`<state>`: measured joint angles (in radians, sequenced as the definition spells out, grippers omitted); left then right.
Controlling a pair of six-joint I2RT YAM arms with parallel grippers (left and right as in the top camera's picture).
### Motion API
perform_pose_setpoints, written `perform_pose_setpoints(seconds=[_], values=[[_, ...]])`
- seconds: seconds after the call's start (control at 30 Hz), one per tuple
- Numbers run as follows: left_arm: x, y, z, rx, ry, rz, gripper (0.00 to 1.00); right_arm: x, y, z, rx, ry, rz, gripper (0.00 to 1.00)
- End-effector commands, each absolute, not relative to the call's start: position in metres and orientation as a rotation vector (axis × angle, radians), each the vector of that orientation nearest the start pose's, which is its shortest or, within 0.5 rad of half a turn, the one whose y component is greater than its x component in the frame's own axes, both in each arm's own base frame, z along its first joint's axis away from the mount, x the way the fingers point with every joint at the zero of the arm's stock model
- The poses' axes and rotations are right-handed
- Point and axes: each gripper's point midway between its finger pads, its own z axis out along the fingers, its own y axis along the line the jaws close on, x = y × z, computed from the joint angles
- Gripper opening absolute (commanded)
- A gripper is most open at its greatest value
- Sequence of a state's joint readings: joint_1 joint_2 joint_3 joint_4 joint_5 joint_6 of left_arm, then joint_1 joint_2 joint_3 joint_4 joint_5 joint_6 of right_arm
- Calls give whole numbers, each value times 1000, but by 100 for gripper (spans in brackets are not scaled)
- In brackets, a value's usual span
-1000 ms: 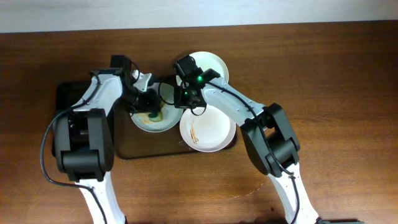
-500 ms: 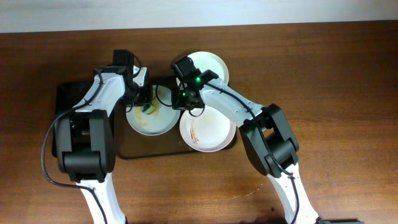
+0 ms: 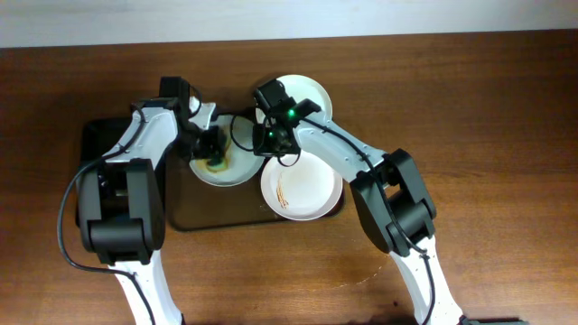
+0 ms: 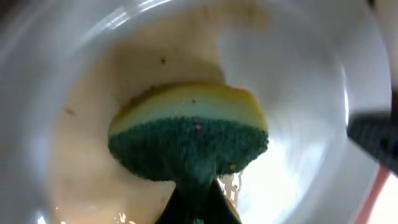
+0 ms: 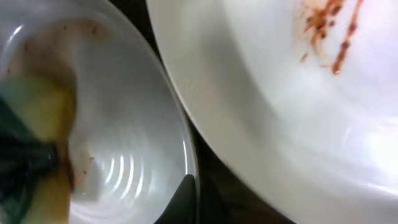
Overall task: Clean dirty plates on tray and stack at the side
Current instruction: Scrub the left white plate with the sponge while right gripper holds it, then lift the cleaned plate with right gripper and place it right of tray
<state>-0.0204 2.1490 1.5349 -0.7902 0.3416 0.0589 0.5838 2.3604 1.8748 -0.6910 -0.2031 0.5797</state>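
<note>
My left gripper (image 3: 209,147) is shut on a green and yellow sponge (image 4: 189,137) and presses it onto the face of a dirty plate (image 3: 233,171) on the tray (image 3: 185,215). Brown smear surrounds the sponge on this plate (image 4: 81,155). My right gripper (image 3: 269,143) is shut on this plate's right rim (image 5: 183,186); the plate (image 5: 124,124) fills the left of the right wrist view. A second dirty plate (image 3: 302,190) with orange smears (image 5: 329,37) lies to the right on the tray. A third white plate (image 3: 307,95) lies behind it.
A smaller black tray (image 3: 90,135) lies left of the brown tray, partly under my left arm. The brown tray's dark surface (image 5: 214,180) shows as a narrow strip between the two plates. Bare wooden table (image 3: 488,135) extends to the right and front.
My left gripper has rubbed the sponge back and forth across the plate. The plate has shifted slightly toward the back and looks tipped. My right gripper has stayed on its rim.
</note>
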Motion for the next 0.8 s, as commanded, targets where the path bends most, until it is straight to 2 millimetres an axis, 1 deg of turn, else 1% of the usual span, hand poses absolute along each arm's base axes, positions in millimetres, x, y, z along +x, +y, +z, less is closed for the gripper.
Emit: perform_pose_setpoints(seconds=[0.0, 0.03, 0.1, 0.17, 0.2, 0.23, 0.27, 0.3, 0.33, 0.37, 0.4, 0.43, 0.47, 0.53, 0.57, 0.6, 0.63, 0.7, 0.73, 0.77], values=[[459, -41, -5, 41, 2897, -259, 1, 437, 333, 14, -65, 2865, 560, 4], [463, -39, -2, 23, 2888, -237, 1, 437, 333, 14, -65, 2866, 559, 4], [475, -39, 18, 23, 2863, -234, 1, 437, 333, 14, -65, 2865, 559, 4], [481, -39, 42, 22, 2861, -236, 1, 437, 333, 14, -66, 2866, 560, 4], [479, -44, 65, -7, 2885, -287, 1, 436, 334, 14, -68, 2868, 559, 4], [476, -46, 81, -11, 2900, -311, 1, 434, 335, 12, -74, 2870, 555, 4], [472, -43, 103, -18, 2920, -306, 1, 433, 338, 11, -84, 2868, 559, 4], [468, -40, 118, -30, 2934, -302, 1, 432, 342, 11, -94, 2863, 564, 5], [466, -34, 130, -44, 2936, -286, 1, 432, 346, 9, -102, 2856, 568, 10], [461, -22, 144, -75, 2948, -250, 1, 432, 350, 7, -114, 2847, 563, 20], [456, -10, 148, -105, 2968, -206, 2, 430, 353, 5, -122, 2848, 564, 28], [452, -2, 148, -125, 2983, -176, 4, 428, 355, 3, -129, 2850, 564, 33], [444, 15, 144, -169, 3019, -114, 5, 425, 358, -1, -140, 2855, 563, 38], [438, 34, 140, -226, 3040, -75, 4, 420, 363, -7, -156, 2863, 561, 38], [438, 43, 140, -257, 3034, -73, 4, 418, 366, -10, -166, 2866, 562, 19], [440, 49, 140, -276, 3022, -72, 5, 418, 366, -10, -166, 2867, 566, 4], [442, 54, 140, -290, 3012, -71, 5, 418, 368, -7, -169, 2864, 574, 4], [446, 61, 141, -309, 2989, -67, 5, 426, 369, 15, -190, 2820, 582, 4], [448, 64, 141, -316, 2979, -65, 4, 433, 368, 45, -241, 2765, 550, 4], [449, 66, 141, -319, 2972, -64, 5, 439, 361, 66, -260, 2730, 479, 4]])
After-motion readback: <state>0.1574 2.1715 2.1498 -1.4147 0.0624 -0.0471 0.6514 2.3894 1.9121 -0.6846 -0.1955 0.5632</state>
